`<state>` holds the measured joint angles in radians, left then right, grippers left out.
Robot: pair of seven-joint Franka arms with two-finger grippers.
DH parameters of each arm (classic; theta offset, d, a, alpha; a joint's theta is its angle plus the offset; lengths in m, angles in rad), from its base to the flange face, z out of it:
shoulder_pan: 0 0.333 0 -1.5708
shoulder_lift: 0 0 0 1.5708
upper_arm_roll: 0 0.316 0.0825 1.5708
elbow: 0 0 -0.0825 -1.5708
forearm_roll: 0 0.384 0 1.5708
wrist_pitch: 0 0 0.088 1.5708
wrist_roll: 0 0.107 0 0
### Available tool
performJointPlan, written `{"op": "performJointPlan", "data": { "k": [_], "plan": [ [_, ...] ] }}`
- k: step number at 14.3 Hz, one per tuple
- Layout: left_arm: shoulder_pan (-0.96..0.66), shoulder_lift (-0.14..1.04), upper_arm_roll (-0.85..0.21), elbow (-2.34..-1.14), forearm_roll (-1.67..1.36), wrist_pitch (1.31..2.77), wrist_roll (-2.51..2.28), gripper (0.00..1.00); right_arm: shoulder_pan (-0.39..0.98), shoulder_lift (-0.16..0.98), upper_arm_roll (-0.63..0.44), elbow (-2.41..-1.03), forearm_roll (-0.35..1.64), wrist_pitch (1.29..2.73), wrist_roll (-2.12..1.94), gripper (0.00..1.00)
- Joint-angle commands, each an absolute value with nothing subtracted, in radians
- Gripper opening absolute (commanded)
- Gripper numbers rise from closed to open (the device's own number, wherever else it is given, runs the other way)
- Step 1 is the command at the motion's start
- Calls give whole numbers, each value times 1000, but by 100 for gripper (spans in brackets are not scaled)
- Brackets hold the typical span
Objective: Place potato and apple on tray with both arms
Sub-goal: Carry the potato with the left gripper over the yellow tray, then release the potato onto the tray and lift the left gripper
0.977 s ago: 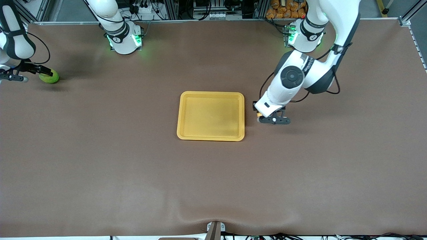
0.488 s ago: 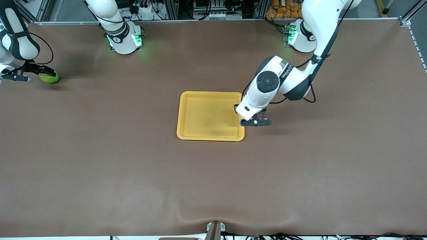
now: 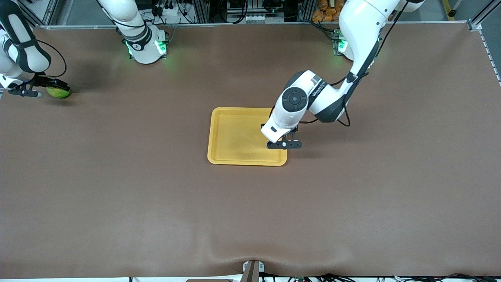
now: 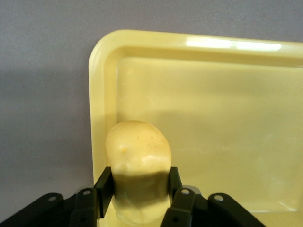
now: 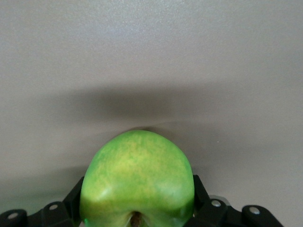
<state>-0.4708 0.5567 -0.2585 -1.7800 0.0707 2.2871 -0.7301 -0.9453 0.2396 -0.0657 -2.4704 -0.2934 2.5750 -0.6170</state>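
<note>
My left gripper is shut on the potato, a pale yellow oblong lump, and holds it over the yellow tray just inside the rim toward the left arm's end. The left wrist view shows the fingers pressed on both sides of the potato above the tray. The potato is hidden in the front view. My right gripper is shut on the green apple at the right arm's end of the table. In the right wrist view the apple fills my right gripper.
The brown table stretches around the tray. The arms' green-lit bases stand along the edge farthest from the front camera. A small bracket sits at the table's nearest edge.
My left arm has swung from beside the tray to over its inner edge, carrying the potato. My right gripper with the apple has shifted only slightly.
</note>
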Motion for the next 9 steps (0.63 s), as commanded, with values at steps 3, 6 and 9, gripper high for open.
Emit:
{"op": "performJointPlan", "data": {
  "k": [3, 6, 9],
  "plan": [
    [-486, 607, -253, -1730, 135, 2263, -749, 7, -950, 242, -41, -2447, -314, 2498, -623, 0],
    [-506, 633, -250, -1713, 138, 2263, -747, 17, -920, 238, -38, -2421, -311, 2451, -612, 0],
    [-506, 649, -250, -1707, 175, 2263, -750, 23, -870, 238, -38, -2385, -301, 2428, -606, 0]
  ]
}}
